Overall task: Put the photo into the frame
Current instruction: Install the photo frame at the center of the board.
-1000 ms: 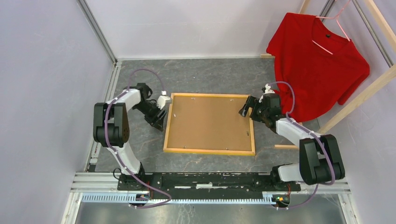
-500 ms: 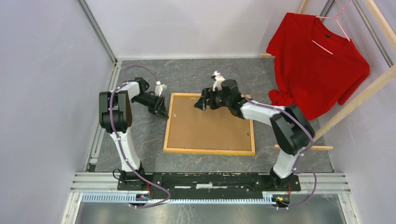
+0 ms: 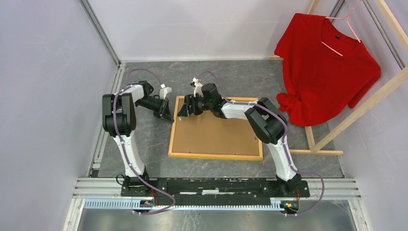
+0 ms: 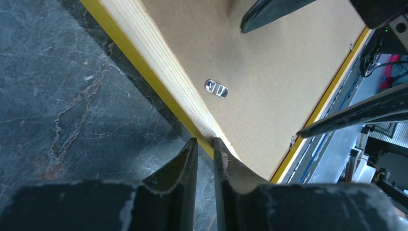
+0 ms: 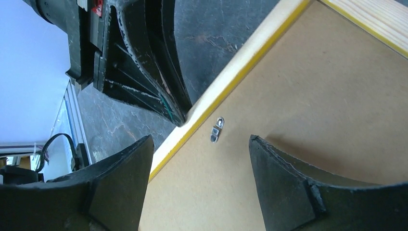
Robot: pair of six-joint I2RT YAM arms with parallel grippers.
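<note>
The frame (image 3: 215, 156) lies face down on the dark table, wood back up (image 4: 159, 67) (image 5: 250, 53), with a brown backing panel (image 3: 216, 130) (image 4: 269, 57) (image 5: 298, 96) set in it. The photo is hidden. My left gripper (image 3: 169, 117) (image 4: 205, 140) is shut to a thin slit, its tips against the frame's left outer edge near the far corner. My right gripper (image 3: 185, 109) (image 5: 199, 139) stands open over the panel's far-left corner. A small metal tab (image 5: 217, 130) (image 4: 216, 88) lies just ahead of its fingers. The left gripper's fingers (image 5: 144, 62) show beyond the rail.
A red shirt (image 3: 327, 67) hangs on a wooden rack at the back right, and the rack's foot (image 3: 312, 151) lies beside the frame's right side. Walls close in the left and far sides. A metal rail (image 3: 216, 185) runs along the near edge.
The right arm has swung from the frame's right edge across to its far-left corner, its jaws narrowing a little. The left gripper has closed at the frame's left edge.
</note>
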